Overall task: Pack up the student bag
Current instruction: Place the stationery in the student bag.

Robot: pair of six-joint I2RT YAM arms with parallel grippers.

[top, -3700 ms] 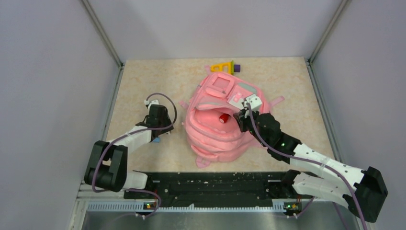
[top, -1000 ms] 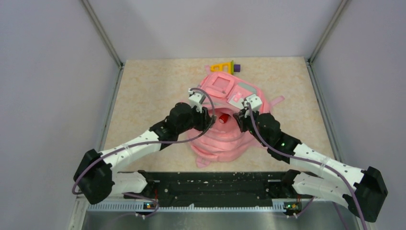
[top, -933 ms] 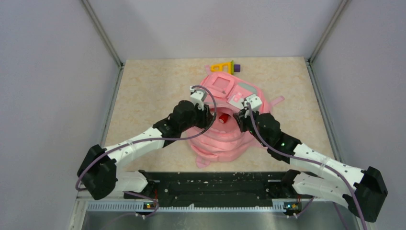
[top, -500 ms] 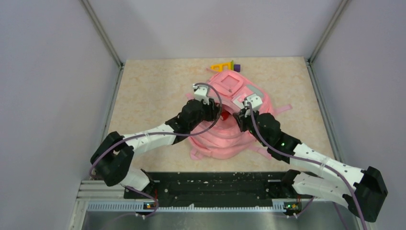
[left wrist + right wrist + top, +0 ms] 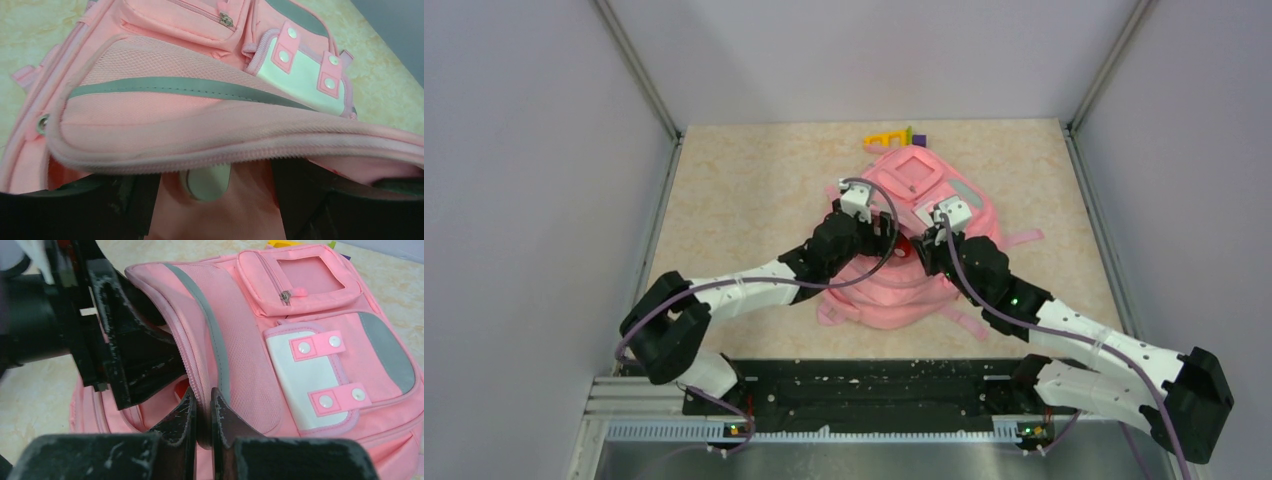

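Observation:
The student bag (image 5: 924,200) is a pink backpack lying mid-table, its front pockets and white patch (image 5: 305,375) facing up. My right gripper (image 5: 202,407) is shut on the bag's zip edge and holds the upper flap. My left gripper (image 5: 220,205) is inside the bag's mouth, open, with its dark fingers (image 5: 135,200) set wide apart. A pale rounded object (image 5: 207,182) lies under the zip edge between them, touching neither finger. A bit of a red object (image 5: 181,388) shows deeper inside. In the top view both grippers meet at the opening (image 5: 902,243).
A yellow and purple toy (image 5: 894,137) lies at the back edge behind the bag. Pink straps (image 5: 1024,238) trail to the bag's right. Grey walls close in the table on three sides. Bare tabletop (image 5: 734,190) lies to the left.
My left arm has pushed further into the bag's mouth and its jaws have spread wide. The bag has slid a little to the right. The right gripper kept its hold.

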